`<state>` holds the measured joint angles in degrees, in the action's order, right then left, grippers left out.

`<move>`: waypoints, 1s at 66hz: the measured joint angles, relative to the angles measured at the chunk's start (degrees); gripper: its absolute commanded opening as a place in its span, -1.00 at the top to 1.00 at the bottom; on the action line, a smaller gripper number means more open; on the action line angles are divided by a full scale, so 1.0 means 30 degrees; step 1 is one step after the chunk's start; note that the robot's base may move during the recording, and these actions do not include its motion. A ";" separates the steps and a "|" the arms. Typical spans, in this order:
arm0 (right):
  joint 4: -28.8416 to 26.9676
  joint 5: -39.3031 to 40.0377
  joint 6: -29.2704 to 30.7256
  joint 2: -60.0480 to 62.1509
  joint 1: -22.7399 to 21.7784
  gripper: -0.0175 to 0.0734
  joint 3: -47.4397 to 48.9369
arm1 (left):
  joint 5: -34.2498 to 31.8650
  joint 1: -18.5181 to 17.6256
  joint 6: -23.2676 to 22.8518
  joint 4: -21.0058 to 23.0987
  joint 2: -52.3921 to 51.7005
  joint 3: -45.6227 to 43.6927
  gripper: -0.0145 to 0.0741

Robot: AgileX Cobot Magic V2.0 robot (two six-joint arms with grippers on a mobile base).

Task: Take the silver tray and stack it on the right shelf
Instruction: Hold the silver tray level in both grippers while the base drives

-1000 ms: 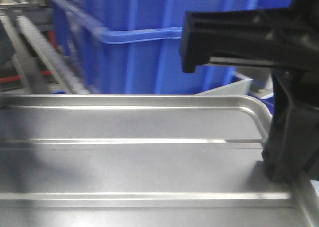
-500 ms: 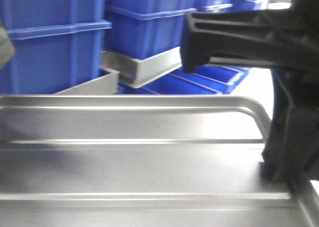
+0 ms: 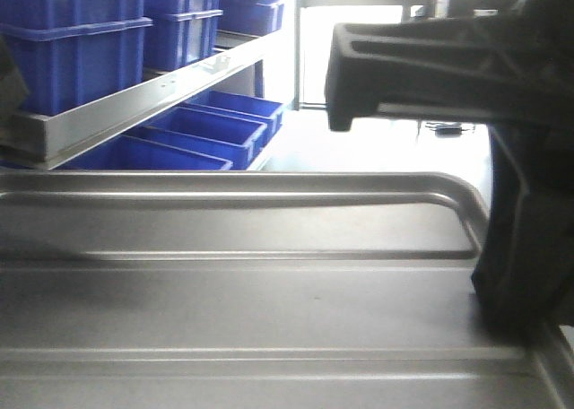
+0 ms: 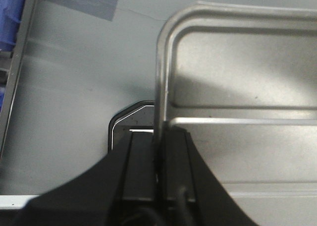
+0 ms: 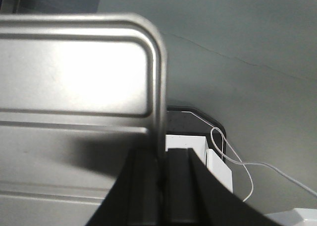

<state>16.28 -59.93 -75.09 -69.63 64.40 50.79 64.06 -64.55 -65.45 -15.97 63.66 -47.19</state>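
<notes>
The silver tray (image 3: 269, 292), shiny smooth metal with rounded corners and raised ridges, hangs above the grey floor (image 4: 74, 77). The black left tool (image 4: 161, 159) clenches its left rim, and the right tool (image 5: 159, 174) clenches its right rim.

Blue crates (image 3: 76, 64) at left; cracked grey floor (image 4: 69, 72).
</notes>
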 measured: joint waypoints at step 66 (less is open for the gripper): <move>0.0000 -0.0043 0.0000 0.0069 0.0000 0.48 0.0000 | 0.0000 0.0000 0.0000 0.0074 0.0000 0.0000 0.90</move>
<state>16.28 -60.06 -75.09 -69.43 64.40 50.79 64.06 -64.55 -65.45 -15.75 63.66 -47.19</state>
